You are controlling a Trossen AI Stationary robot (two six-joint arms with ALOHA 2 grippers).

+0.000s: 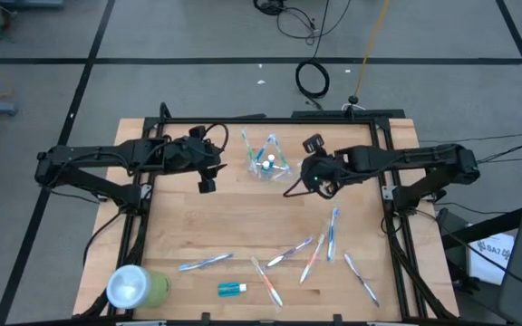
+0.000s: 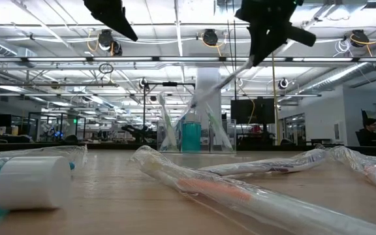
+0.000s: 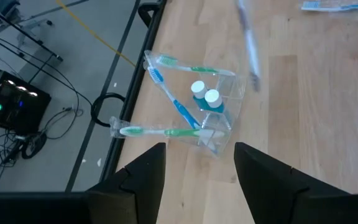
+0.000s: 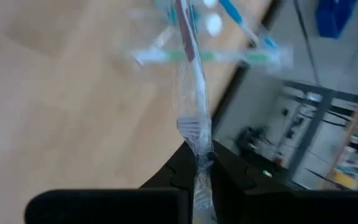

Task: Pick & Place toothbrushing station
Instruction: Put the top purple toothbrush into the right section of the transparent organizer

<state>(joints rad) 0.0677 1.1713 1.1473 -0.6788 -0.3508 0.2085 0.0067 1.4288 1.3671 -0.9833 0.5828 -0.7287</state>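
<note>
Wooden worktop [image 1: 243, 226] is carrying loose brushes; right hand [image 4: 197, 163] is gripping a wrapped toothbrush [image 4: 188, 81], nearing the clear cup [image 1: 268, 163] ahead; left hand [image 3: 194, 165] is waiting open; next, probably tipping it in.

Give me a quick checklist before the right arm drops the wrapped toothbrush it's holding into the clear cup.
1. Grip: the right tool is shut on the wrapped toothbrush: ok.
2. Aim: in the right wrist view the brush points toward the clear cup: ok.
3. Brush tip over the cup's opening: cannot tell; the high view shows the right tool beside the cup, not above it.
4. Room in the cup: it already holds three toothbrushes and two small tubes: cannot tell.
5. Left tool open and empty, short of the cup, out of the path: ok.
6. Cup upright on the table: ok.
</note>
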